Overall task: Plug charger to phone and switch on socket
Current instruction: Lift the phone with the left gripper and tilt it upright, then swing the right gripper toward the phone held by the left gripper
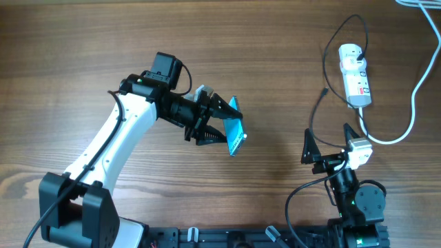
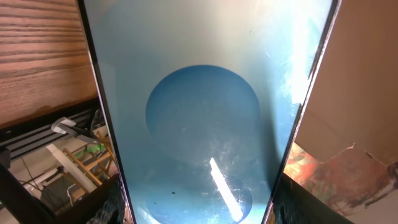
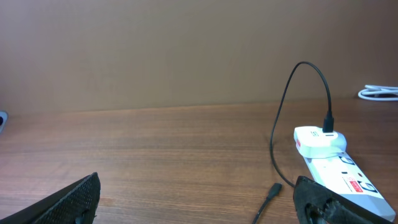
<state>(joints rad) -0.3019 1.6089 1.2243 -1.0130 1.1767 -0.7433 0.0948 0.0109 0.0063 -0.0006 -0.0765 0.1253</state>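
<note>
L gripper (image 1: 225,122) is clamped on the phone (image 1: 236,132), holding it clear of the bench (image 1: 83,41) near the middle. In the left wrist view the fingers (image 2: 102,202) sit at the phone's two long edges, so the jaws are spread about a phone-width apart. The cyan screen fills that view and faces back twd the wrist cam. The phone's long axis runs bottom-to-top there. From overhead it looks foreshortened and tilted, one edge up (can't tell which end carries the text).

R gripper (image 1: 329,143) is wide open w/ nothing between the jaws, raised over the right front of the bench.

The socket (image 1: 355,76) lies flat at the far right, long axis running near to far. The charger (image 1: 324,90) is plugged into its far end. The cable arcs up and around, and its loose plug tip (image 3: 273,188) rests on the bench left of the socket, apart from it. A white cord (image 1: 413,89) curves past on the right.
</note>
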